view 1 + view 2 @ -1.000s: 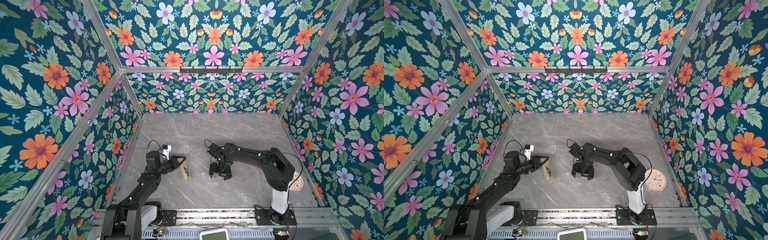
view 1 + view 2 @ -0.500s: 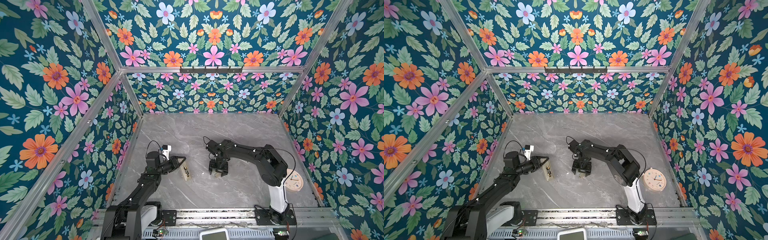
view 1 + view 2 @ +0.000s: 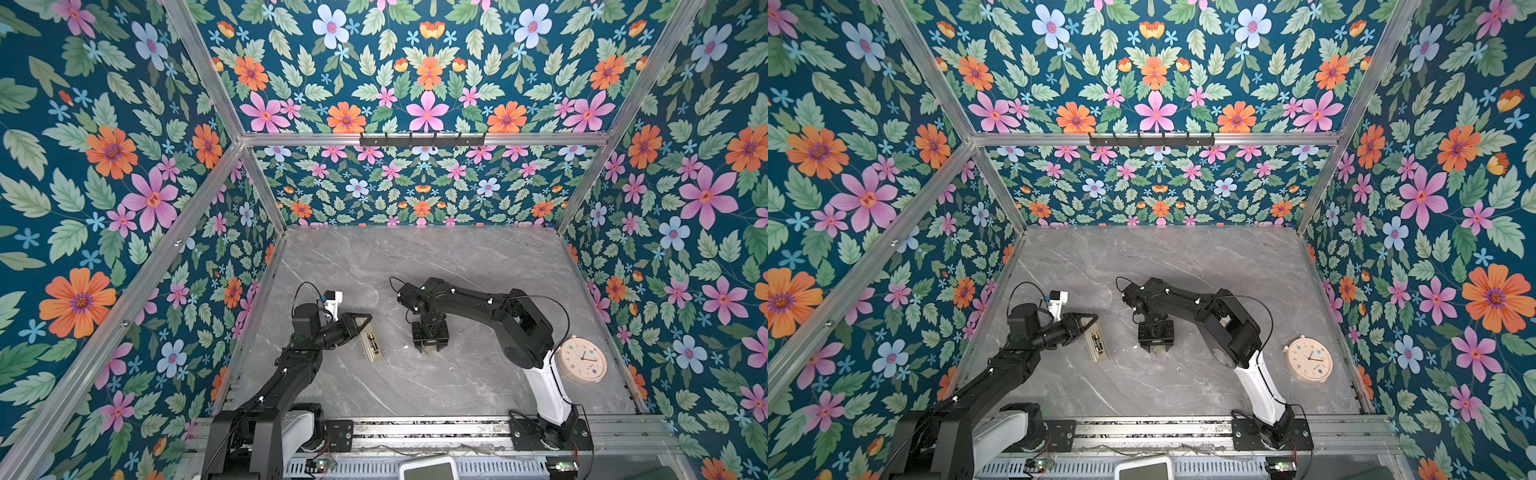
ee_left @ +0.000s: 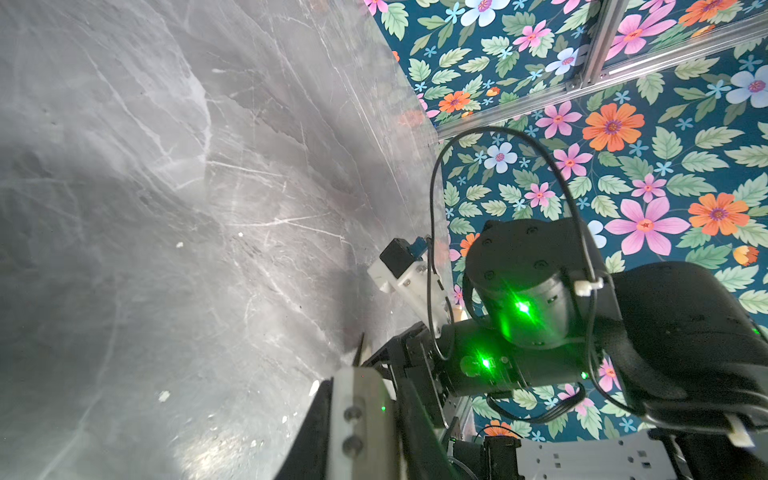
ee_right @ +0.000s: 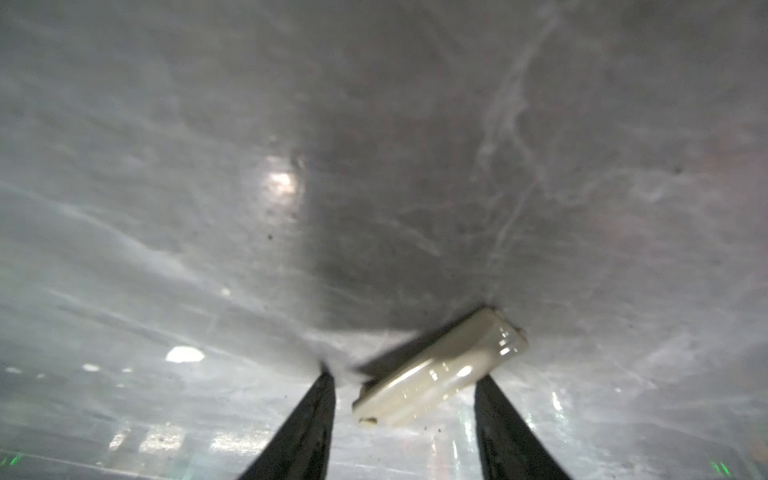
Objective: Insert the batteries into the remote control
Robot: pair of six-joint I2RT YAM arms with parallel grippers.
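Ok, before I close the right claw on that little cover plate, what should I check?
1. Is the cover plate between the right claw's fingers? Ok: it lies on the table, askew to them.
2. Is the right claw open wide enough? Ok: one finger stands on each side.
3. Are the batteries in the remote control's open compartment? Ok. Whether they are fully seated: cannot tell.
4. Is the left claw shut at the remote control's far end? Ok. It touches the remote control.
5. Is the clock clear of both claws? Ok: it is well off to the side.
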